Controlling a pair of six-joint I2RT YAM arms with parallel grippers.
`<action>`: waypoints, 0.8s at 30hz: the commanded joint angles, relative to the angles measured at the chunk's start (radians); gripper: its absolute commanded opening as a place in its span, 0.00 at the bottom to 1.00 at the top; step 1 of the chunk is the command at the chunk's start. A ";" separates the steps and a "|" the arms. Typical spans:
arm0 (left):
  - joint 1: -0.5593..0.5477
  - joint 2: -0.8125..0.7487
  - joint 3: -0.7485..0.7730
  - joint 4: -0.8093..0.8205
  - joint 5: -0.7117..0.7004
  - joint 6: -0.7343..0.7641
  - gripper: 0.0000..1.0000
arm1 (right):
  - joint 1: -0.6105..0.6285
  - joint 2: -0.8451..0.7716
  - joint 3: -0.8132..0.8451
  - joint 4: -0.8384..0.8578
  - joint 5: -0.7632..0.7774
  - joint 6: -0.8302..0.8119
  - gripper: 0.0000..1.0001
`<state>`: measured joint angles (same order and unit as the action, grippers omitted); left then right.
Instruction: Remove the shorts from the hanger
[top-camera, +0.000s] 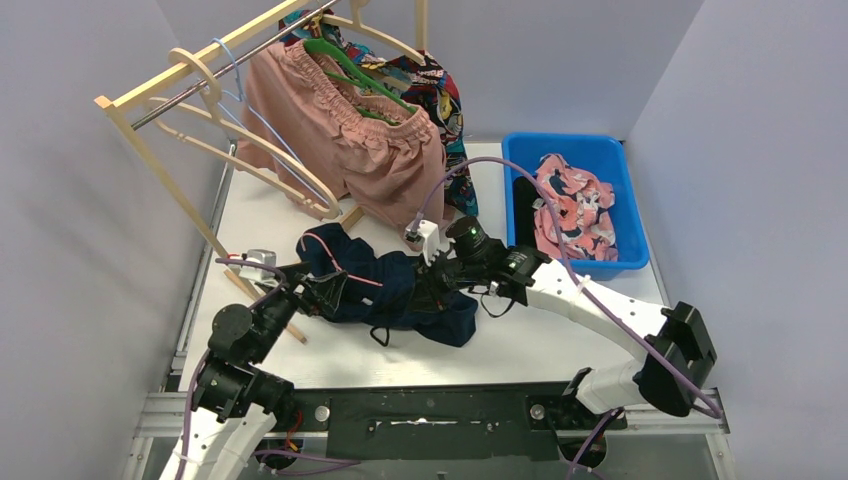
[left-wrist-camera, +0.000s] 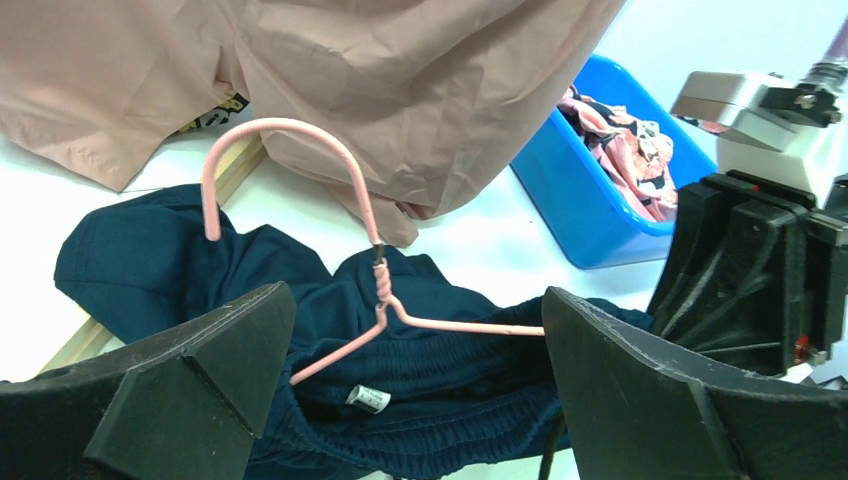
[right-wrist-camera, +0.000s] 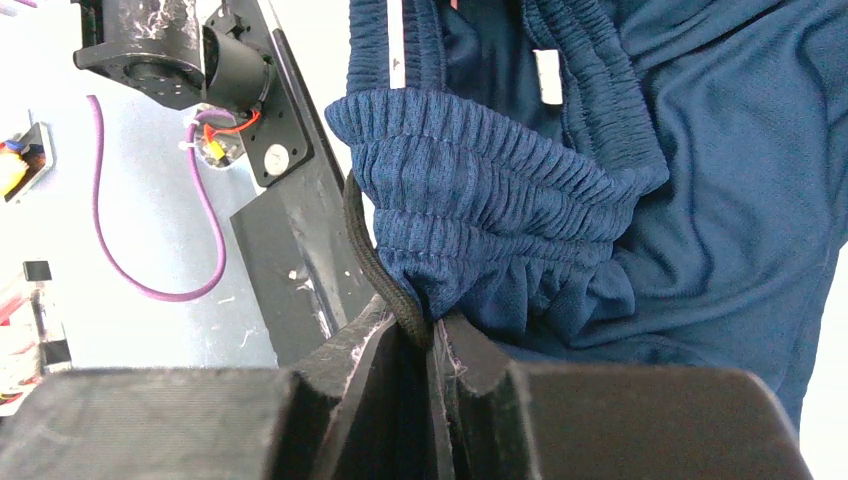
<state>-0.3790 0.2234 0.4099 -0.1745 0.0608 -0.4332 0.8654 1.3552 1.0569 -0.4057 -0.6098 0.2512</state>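
Shorts of plain navy soft fabric (top-camera: 400, 290) lie crumpled on the white table (top-camera: 500, 345) at centre frame; thin pink wire hanger (left-wrist-camera: 285, 123) is threaded through the waistband, hook sticking up left of centre in the left wrist view; shorts not yet off it. Left gripper (top-camera: 305, 285) sits at the left end of the bundle, jaws spread wide either side of the hanger neck, gripping nothing; right gripper (top-camera: 440, 272) sits at the right end, pinched closed on gathered elastic waistband plus black drawstring cord (right-wrist-camera: 365, 250).

Risks, as judged: left jaws may close on cloth along with the wire, so hanger and shorts move as one; thin wire could slip between the pads; right grip is partly on the cord, so a pull might draw the cord out or let the waistband slide free; elastic may snag on a hanger shoulder; with the hanger unheld, the whole lot just drags.

Around: upper left, light wooden clothes rack (top-camera: 150, 162); dusty pink gathered-waist shorts (top-camera: 350, 150) on green plastic hanger (top-camera: 345, 65) hang just behind the navy bundle, hem near the pink hook, may catch on a lift; multicolour comic-print shorts (top-camera: 440, 95) behind those; right of frame, blue plastic bin (top-camera: 570, 140) holds pink navy-print shorts (top-camera: 575, 205) and black cloth (top-camera: 522, 210); right arm lies between bundle and bin.
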 joint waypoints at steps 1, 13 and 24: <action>0.000 0.006 0.005 0.070 0.037 0.008 0.98 | 0.012 0.024 0.070 0.077 -0.053 -0.012 0.00; 0.012 0.173 0.025 0.232 0.073 -0.191 0.85 | 0.015 0.052 0.085 0.120 -0.073 -0.003 0.00; 0.012 0.223 0.048 0.133 -0.098 -0.223 0.71 | 0.016 -0.016 0.052 0.173 -0.036 0.028 0.00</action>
<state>-0.3702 0.4133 0.4099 -0.0181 0.0277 -0.6361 0.8722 1.4025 1.0821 -0.3527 -0.6334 0.2554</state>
